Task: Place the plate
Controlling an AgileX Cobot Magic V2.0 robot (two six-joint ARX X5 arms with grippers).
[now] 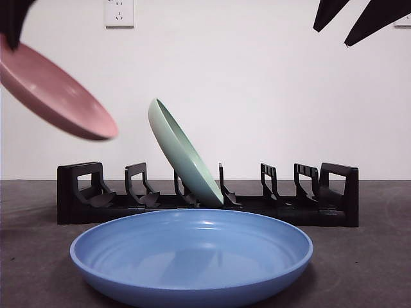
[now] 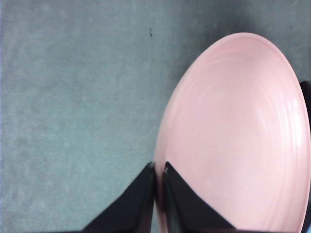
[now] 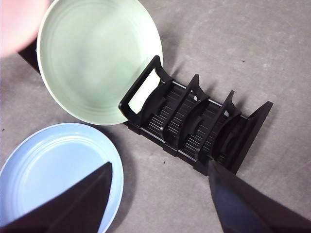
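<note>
Front view shows the pink plate (image 1: 54, 93) held in the air at the upper left, tilted with its lower edge pointing right and down, above and to the left of the black dish rack (image 1: 205, 202) and touching nothing on the desk (image 1: 372, 269). The left pincer (image 2: 159, 167) has its two jaws nearly closed on the rim of this plate; in the left wrist view the rim passes between the fingertips and the plate's pale pink face spreads away from them, with grey desk surface beneath.

A green plate (image 1: 183, 154) stands on edge in a middle slot of the rack, leaning to the left. The other slots on both sides of it hold nothing.

Nearer than the rack, a blue plate (image 1: 191, 256) lies flat on the desk, close to the camera.

The right pincer (image 3: 160, 174) hangs high at the upper right, well apart from the plates, its jaws spread wide and gripping nothing; its wrist view looks down on the rack, the green plate and part of the blue one.
</note>
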